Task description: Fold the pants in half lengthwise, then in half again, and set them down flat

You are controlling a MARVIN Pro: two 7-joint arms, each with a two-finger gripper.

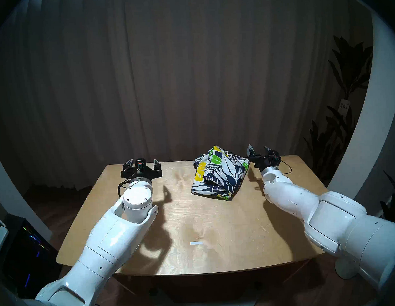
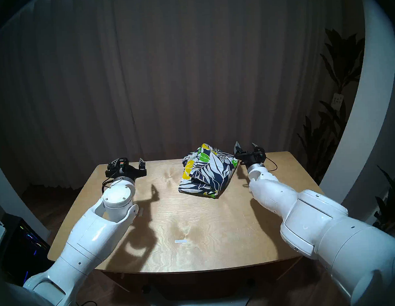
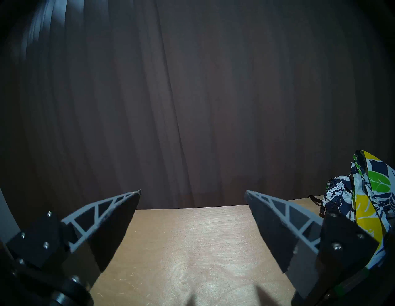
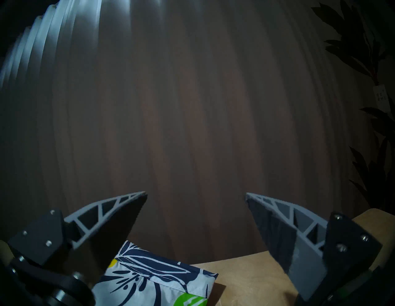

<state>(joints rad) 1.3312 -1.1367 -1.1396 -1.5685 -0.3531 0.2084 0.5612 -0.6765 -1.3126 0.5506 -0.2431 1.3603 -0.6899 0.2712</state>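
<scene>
On the table [image 1: 150, 230], far right of centre, the pants [image 1: 220, 173] lie bunched, long axis running near to far, just left of the right gripper [image 1: 258, 150] and well right of the left gripper [image 1: 142, 162], both spread empty.

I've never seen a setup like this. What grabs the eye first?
The bright leaf-print shorts, folded into a bundle, lie on the far right part of the wooden table. Two white arms flank them: the right gripper hovers open beside the shorts, the left gripper open over the table's far left. A dark curtain hangs behind.
</scene>
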